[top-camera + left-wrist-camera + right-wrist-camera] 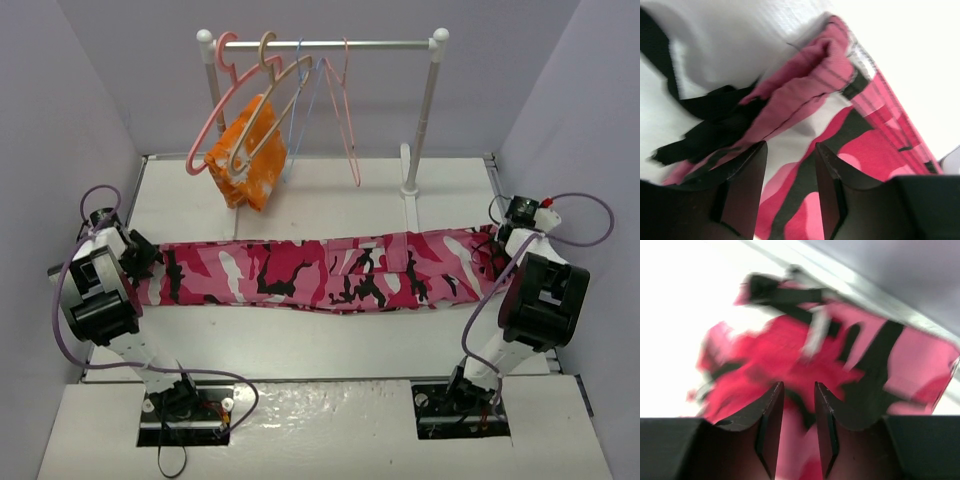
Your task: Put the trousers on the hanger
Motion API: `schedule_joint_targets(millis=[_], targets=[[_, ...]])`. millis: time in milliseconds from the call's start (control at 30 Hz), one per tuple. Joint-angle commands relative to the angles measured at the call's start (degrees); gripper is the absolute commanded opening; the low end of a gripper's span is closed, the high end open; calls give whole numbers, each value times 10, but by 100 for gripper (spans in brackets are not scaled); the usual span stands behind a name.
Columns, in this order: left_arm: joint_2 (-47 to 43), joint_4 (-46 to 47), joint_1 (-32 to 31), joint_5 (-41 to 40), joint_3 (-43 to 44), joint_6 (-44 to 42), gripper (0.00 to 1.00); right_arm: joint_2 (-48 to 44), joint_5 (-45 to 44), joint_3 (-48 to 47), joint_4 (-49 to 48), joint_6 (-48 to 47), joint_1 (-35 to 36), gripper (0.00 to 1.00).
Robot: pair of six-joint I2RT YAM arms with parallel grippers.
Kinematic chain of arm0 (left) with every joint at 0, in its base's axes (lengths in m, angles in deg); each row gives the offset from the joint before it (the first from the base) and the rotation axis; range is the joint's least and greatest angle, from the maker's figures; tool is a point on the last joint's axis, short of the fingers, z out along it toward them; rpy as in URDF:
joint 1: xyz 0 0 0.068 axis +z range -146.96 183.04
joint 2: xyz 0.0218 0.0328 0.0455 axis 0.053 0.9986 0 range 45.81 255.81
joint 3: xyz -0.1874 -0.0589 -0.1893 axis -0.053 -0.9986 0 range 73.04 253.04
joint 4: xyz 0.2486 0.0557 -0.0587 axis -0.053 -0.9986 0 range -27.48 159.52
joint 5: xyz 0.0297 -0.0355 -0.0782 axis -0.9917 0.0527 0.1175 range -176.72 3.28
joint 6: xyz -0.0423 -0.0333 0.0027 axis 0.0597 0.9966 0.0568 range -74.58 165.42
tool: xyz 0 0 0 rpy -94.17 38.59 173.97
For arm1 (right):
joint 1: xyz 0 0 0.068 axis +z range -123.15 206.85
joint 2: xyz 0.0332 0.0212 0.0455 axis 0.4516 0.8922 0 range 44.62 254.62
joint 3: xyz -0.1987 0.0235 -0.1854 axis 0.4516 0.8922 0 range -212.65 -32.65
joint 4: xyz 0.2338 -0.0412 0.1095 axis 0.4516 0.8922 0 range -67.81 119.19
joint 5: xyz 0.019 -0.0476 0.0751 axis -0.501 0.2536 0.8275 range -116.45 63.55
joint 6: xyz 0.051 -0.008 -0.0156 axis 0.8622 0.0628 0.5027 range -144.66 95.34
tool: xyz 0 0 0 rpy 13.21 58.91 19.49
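Observation:
The camouflage trousers (330,270) lie stretched flat across the table from left to right. My left gripper (150,262) is at their left end. In the left wrist view its jaws (790,145) stand apart over the trousers (875,150), close to a hem with black straps. My right gripper (497,245) is at the right end. In the blurred right wrist view its jaws (799,385) are narrowly apart above the trousers (790,350). The beige hanger (263,45) hangs tilted on the rack at the back, away from both grippers.
A white rack (320,44) stands at the back of the table. On it hang a thick pink hanger (205,130) with an orange-and-white cloth (250,150) draped on it, the beige hanger, a blue wire hanger (295,110) and a pink wire hanger (350,130). Grey walls close in both sides.

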Motion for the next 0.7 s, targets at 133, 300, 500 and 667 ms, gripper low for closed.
schedule_joint_targets(millis=[133,300,500,667], targets=[[-116,-88,-2,-111,55,-86,65,-185,84,-44,26,44,119,60],[-127,-73,13,-148,14,-140,86,-265,165,-11,26,33,168,79],[-82,-67,29,-96,20,-192,90,-349,243,53,26,-12,220,82],[-33,-69,29,-57,43,-203,91,-386,280,102,26,-37,241,82]])
